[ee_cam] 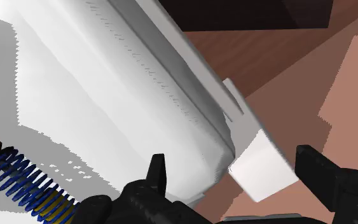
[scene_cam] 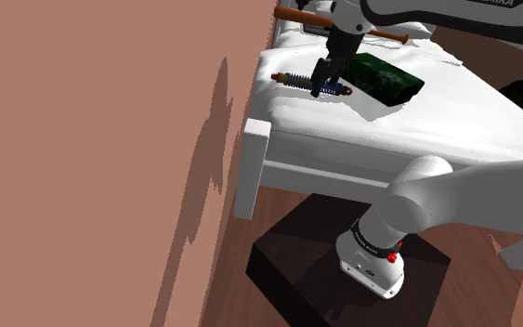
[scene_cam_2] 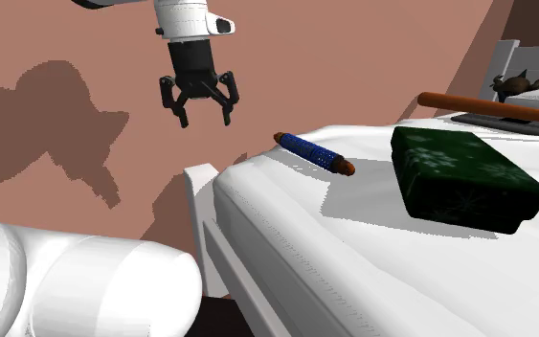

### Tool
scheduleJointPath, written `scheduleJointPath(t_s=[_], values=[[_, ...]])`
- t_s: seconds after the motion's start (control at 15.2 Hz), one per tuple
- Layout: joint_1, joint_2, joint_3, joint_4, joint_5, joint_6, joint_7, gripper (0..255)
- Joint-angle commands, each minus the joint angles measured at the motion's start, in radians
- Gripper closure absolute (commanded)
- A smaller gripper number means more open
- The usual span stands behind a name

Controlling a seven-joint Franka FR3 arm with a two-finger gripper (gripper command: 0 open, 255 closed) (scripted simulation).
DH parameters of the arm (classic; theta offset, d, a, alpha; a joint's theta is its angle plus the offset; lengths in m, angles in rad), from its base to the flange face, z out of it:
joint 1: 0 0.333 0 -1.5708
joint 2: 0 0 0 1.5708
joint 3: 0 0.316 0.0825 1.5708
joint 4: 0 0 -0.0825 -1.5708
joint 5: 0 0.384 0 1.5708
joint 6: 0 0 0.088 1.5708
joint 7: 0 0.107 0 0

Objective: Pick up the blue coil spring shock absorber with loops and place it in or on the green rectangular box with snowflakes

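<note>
Above the corner of the white bed, black gripper wide open, empty. Off to one side of its fingers, untouched: blue coil shock absorber, flat on the bed, near the dark green box.

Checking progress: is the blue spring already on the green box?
No, the blue spring lies on the bed, apart from the green box.

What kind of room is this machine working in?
Most likely a bedroom. The work surface is a white mattress on a white bed frame, standing close to a plain brown wall.
</note>
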Motion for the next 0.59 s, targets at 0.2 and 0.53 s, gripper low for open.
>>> scheduleJointPath(t_s=[0.2,0.53], values=[[0.004,0.045,-0.081,0.005,-0.047,0.042,-0.144,0],[0.018,0.160,-0.211,0.052,-0.106,0.117,-0.380,0]])
